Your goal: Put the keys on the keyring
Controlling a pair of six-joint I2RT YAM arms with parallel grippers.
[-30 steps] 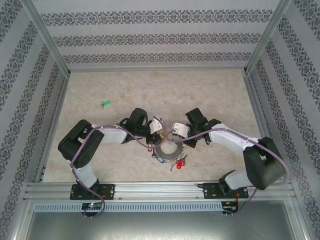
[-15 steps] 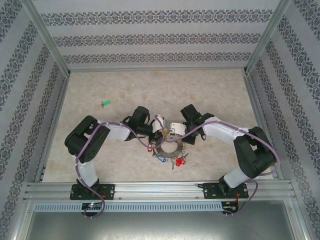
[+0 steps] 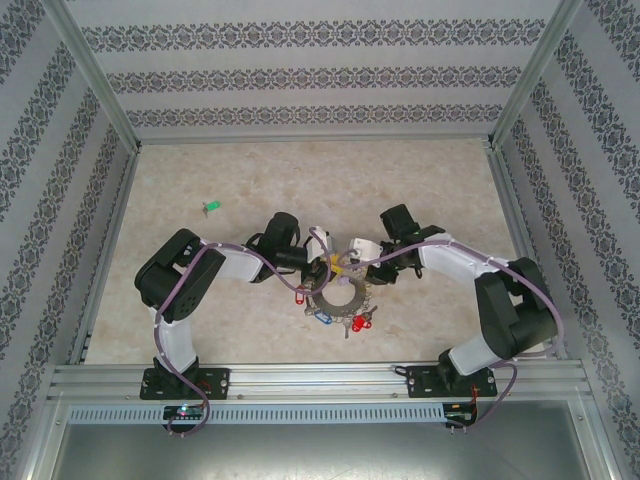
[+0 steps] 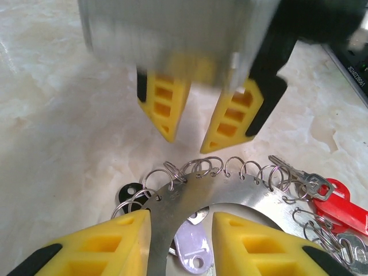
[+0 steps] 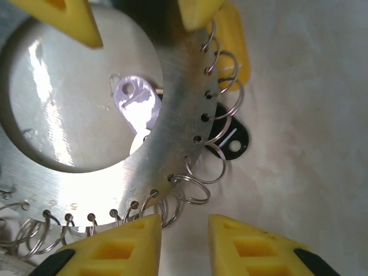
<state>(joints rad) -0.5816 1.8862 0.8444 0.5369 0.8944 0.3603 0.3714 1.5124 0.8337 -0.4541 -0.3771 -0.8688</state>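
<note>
The keyring [image 3: 338,297] is a flat grey metal ring lying on the table, edged with wire split rings [image 4: 198,168] and coloured tags. My left gripper [image 4: 181,244] is open and straddles the ring's band [image 4: 158,221]: one finger is at the outer edge, the other over the hole, above a purple tag [image 4: 192,247]. My right gripper [image 5: 184,247] is open at the ring's rim [image 5: 172,144], with only the loose split rings [image 5: 192,187] by its fingertips. The two grippers face each other across the ring's far side [image 3: 336,264]. A green-tagged key [image 3: 210,207] lies alone at far left.
Red-tagged keys [image 4: 339,204] and a blue tag [image 3: 320,318] hang on the ring's near side. A black tag [image 5: 230,138] and a yellow tag [image 5: 233,43] lie under its rim. Patterned walls and metal rails enclose the marble-look table [image 3: 440,190].
The right arm's elbow swung inward and its wrist settled slightly farther back. The left gripper crept a little right. The keyring stayed in place.
</note>
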